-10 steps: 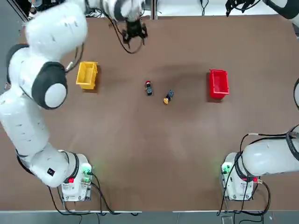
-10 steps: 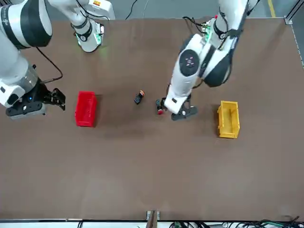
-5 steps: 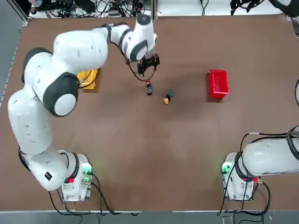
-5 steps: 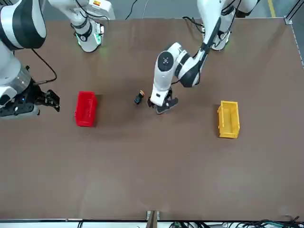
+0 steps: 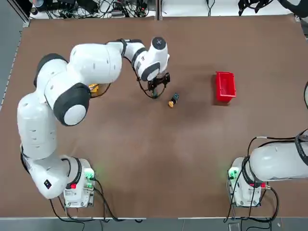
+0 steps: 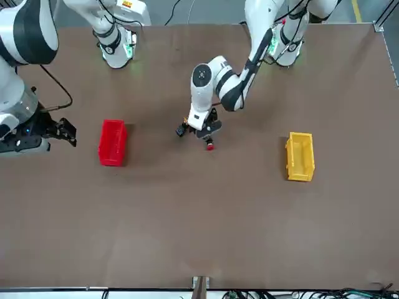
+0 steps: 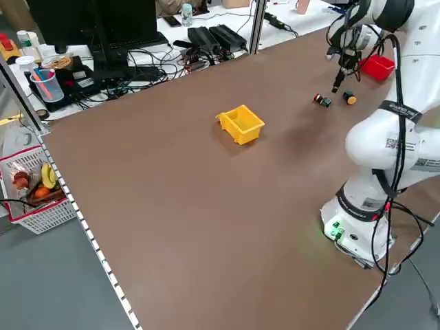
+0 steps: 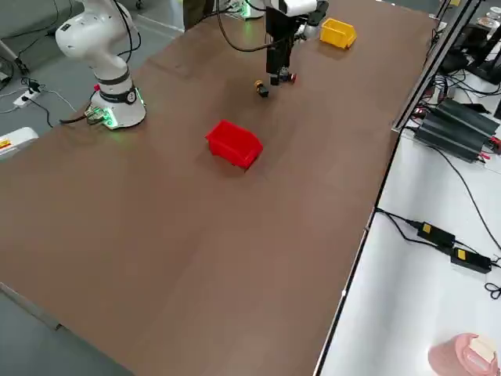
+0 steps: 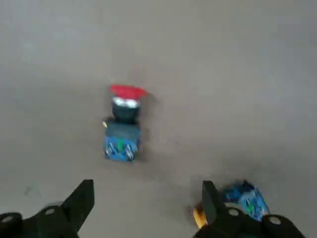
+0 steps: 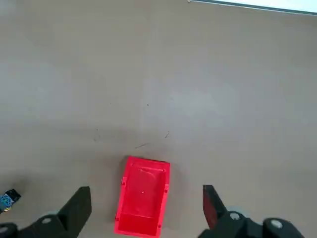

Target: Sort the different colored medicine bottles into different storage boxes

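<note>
The red-capped bottle (image 5: 154, 94) lies on its side at mid-table, and in the left wrist view the red-capped bottle (image 9: 122, 124) rests just ahead of the two fingers, not between them. My left gripper (image 5: 158, 87) hangs open right over it, with the left gripper (image 9: 146, 208) holding nothing. The yellow-capped bottle (image 5: 172, 100) lies close by, toward the red box (image 5: 225, 86). The yellow box (image 6: 300, 156) stands on the left side, mostly hidden under the left arm in the top view. My right gripper (image 6: 64, 130) hovers open beyond the red box (image 10: 142, 196).
Cables, power bricks and a monitor crowd the bench beyond the table's far edge (image 7: 206, 41). A basket of items (image 7: 34, 192) sits off the table's left side. Both arm bases (image 5: 79, 187) stand at the near edge.
The left arm swung in from the far edge of the table and came down over the red-capped bottle. The right gripper shifted only slightly. The bottles and boxes stayed put.
</note>
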You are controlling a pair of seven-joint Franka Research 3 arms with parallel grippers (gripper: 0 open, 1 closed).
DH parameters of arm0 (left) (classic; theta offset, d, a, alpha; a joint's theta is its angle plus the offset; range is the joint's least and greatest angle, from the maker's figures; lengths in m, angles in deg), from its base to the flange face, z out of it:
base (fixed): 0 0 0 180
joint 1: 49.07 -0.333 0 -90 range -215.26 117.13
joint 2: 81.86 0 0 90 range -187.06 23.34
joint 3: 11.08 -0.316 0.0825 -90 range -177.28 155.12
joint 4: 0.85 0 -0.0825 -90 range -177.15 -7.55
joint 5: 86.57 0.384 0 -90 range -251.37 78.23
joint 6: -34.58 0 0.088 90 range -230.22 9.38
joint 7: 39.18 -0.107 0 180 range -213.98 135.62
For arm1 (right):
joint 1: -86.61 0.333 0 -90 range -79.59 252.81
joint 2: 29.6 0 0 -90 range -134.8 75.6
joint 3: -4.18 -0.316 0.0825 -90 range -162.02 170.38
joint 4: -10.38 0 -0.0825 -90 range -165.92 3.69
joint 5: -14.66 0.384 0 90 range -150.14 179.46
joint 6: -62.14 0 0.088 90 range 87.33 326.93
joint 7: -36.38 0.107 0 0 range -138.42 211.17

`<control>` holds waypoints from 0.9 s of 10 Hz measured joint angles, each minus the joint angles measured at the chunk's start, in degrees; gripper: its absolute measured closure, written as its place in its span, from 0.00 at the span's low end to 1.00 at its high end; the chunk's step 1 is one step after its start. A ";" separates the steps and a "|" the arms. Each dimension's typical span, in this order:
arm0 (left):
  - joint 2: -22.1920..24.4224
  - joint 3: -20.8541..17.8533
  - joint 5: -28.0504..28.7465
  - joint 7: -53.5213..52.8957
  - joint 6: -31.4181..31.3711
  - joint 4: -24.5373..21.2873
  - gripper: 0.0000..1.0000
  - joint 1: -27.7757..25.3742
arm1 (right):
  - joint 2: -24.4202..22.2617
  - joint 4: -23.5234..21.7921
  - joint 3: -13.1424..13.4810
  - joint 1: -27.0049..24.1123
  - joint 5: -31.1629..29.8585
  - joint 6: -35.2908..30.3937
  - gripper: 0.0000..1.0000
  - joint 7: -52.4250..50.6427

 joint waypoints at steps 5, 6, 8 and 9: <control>-8.36 -0.02 10.03 -0.84 0.03 11.10 0.05 4.74 | 0.01 -0.33 0.00 -0.05 0.00 -0.21 0.00 0.00; -10.81 -0.02 10.85 -3.14 -0.14 13.56 0.05 5.00 | 0.02 -0.42 -0.01 -0.05 0.00 -0.25 0.00 0.00; -13.64 0.03 10.87 -6.65 -0.27 17.24 0.07 5.01 | 0.04 -0.89 -0.01 -0.06 0.00 -0.26 0.00 0.00; -13.79 0.13 10.87 -7.00 -0.27 17.67 0.07 5.32 | 0.03 -0.92 -0.01 -0.06 0.00 -0.26 0.00 0.00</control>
